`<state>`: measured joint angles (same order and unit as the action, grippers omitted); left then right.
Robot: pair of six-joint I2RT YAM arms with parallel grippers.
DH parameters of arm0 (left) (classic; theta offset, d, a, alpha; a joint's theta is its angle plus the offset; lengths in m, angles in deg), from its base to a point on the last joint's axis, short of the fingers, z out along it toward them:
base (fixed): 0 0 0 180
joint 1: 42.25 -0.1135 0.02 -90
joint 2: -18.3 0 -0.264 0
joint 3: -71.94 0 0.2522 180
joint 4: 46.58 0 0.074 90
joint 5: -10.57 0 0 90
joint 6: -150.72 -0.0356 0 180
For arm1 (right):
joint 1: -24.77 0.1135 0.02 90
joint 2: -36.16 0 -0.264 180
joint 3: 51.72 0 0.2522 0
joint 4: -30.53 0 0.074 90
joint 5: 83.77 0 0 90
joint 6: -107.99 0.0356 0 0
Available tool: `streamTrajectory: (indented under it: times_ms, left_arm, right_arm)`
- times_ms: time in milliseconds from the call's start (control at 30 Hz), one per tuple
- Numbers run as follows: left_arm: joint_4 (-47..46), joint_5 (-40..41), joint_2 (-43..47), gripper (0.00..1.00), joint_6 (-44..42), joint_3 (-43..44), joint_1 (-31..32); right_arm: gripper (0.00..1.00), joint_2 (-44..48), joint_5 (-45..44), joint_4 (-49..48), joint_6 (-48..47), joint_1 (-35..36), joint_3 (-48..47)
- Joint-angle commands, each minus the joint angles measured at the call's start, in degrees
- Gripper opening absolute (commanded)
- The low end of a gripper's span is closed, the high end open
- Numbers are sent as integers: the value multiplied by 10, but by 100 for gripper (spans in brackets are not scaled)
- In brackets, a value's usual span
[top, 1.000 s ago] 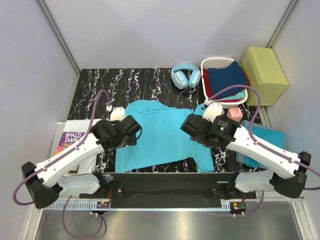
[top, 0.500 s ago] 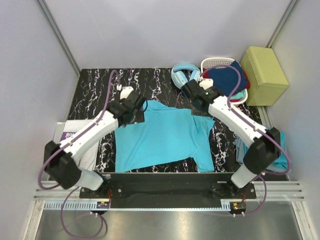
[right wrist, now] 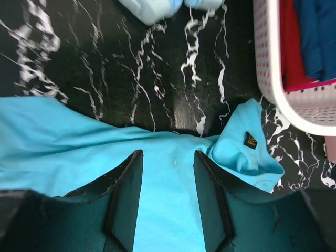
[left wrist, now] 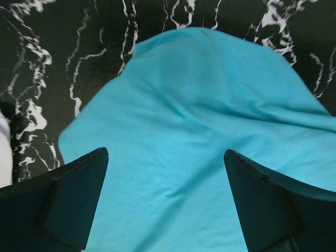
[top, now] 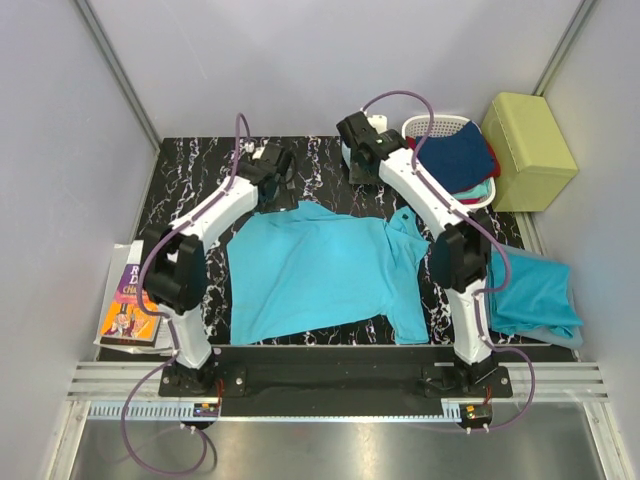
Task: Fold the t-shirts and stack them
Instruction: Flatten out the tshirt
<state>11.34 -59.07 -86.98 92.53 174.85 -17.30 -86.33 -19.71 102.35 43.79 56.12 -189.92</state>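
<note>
A teal t-shirt [top: 320, 270] lies spread flat on the black marble table [top: 190, 170], its collar and label at the upper right [right wrist: 251, 140]. My left gripper [top: 272, 178] hovers above the shirt's far left edge, jaws wide open and empty; the left wrist view shows only teal cloth [left wrist: 199, 121] between the fingers [left wrist: 79, 199]. My right gripper [top: 362, 150] hovers above the shirt's far edge near the collar, jaws open and empty [right wrist: 168, 157]. A second teal shirt [top: 535, 290] lies folded at the table's right edge.
A white basket [top: 425, 125] holding blue and red clothes stands at the back right, also in the right wrist view [right wrist: 268, 73]. Blue headphones [right wrist: 155, 8] lie beside it. An olive box [top: 530, 135] is off the right corner. A book [top: 130, 295] lies at the left.
Both arms have stretched from above the shirt's middle out to the table's far side, grippers now above the shirt's far edge. The folded shirt at the right is uncovered.
</note>
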Motion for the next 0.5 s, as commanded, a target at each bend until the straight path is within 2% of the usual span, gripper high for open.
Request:
streamTrajectory:
  times_ms: [0, 467]
  left_arm:
    - [-28, -56, -11, 99, -6, -12, -1]
    - [-65, -98, 19, 99, 3, -92, -1]
  right_arm:
    - [50, -49, 30, 26, -8, -17, -2]
    - [50, -83, 32, -19, -1, -59, 61]
